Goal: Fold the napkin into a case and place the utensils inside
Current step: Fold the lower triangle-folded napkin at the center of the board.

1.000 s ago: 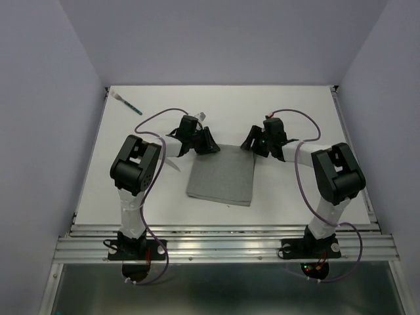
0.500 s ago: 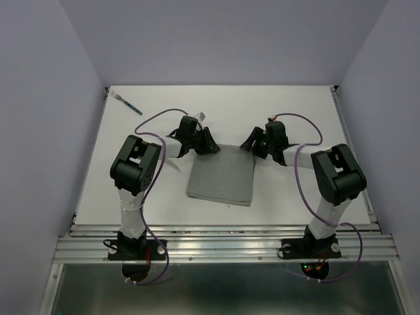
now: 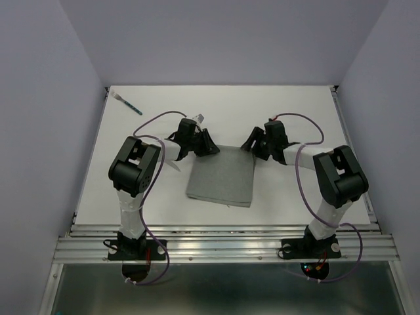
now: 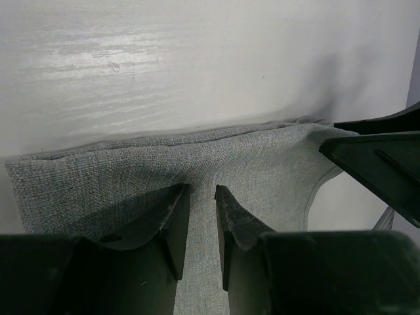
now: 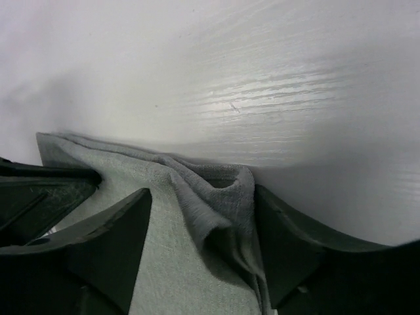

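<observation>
Since both arms sat at the far edge of the napkin (image 3: pixel 221 177), mid-table, I reckoned the fold needed both far corners gripped evenly & drawn toward me in sync. Left gripper (image 3: pixel 209 146) fingers were nearly pressed together on the cloth; pinching it, couldn't tell. Right gripper (image 3: pixel 251 143) was spread wide round a bunched corner. Napkin looked near-square, long axis approx near-to-far, slightly skewed.

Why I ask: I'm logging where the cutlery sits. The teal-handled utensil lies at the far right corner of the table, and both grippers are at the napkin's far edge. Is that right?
Not quite. The teal-handled utensil lies at the far left corner of the table, not the far right; the top external view shows it. The left gripper and right gripper are indeed at the napkin's far edge.
</observation>
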Controlling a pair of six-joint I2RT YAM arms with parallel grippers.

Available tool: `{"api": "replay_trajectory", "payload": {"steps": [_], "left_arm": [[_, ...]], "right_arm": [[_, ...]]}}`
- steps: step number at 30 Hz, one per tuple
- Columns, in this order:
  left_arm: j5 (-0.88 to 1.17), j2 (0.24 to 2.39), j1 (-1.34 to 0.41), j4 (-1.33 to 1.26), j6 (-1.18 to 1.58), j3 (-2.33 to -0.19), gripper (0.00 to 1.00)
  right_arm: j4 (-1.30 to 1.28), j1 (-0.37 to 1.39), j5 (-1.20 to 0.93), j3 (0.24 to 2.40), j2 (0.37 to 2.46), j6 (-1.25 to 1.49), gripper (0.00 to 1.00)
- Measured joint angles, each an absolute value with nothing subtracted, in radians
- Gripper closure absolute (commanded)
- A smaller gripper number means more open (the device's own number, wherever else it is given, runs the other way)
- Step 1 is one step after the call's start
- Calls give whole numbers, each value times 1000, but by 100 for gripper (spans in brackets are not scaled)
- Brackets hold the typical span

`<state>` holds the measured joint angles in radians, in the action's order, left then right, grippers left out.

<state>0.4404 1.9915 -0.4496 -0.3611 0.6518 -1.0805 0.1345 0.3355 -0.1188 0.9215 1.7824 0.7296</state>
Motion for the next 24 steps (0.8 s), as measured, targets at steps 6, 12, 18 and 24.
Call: {"api": "replay_trajectory", "payload": {"steps": [6, 12, 18, 24], "left_arm": [[436, 1979, -450, -369, 664, -1060, 66], [436, 1979, -450, -370, 667, -1060, 66], [436, 1979, -450, -370, 669, -1060, 66], [436, 1979, -450, -370, 670, -1060, 66]], "right_arm": [[43, 342, -15, 910, 1726, 737, 21], [63, 342, -31, 883, 1711, 751, 28], [106, 342, -94, 870, 1723, 789, 37], [176, 342, -130, 871, 1768, 819, 50]]}}
